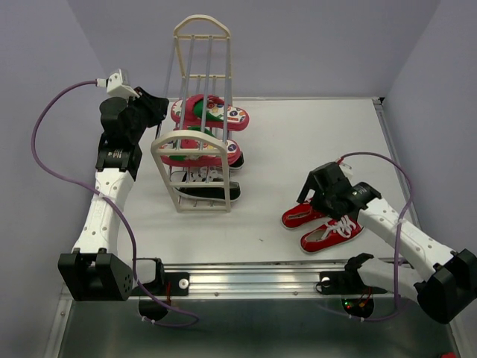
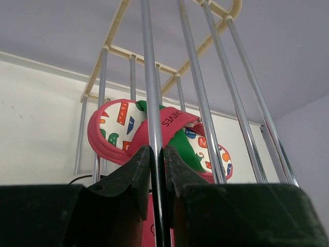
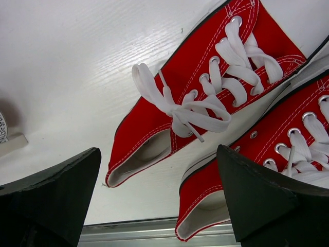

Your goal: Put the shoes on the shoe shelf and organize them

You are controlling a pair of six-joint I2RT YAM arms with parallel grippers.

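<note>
At left, the left arm's tool [image 2: 157,154] is pinched nearly closed on a silver rod [image 2: 150,77] of the shoe shelf [image 1: 201,19], which stands upright on the white counter [image 1: 298,134]. Two pink flip-flops [image 1: 212,113] lie on the shelf's upper tiers, with black sneakers [image 1: 209,188] on a lower one. At right, the right arm's tool [image 3: 159,175] hangs wide open, gripping nothing, over the heels of two red sneakers [image 1: 322,224]. They sit side by side on the counter, well apart from the shelf.

Red sneakers [image 1: 328,234] right of loaded shoe shelf [image 1: 191,136]
</note>
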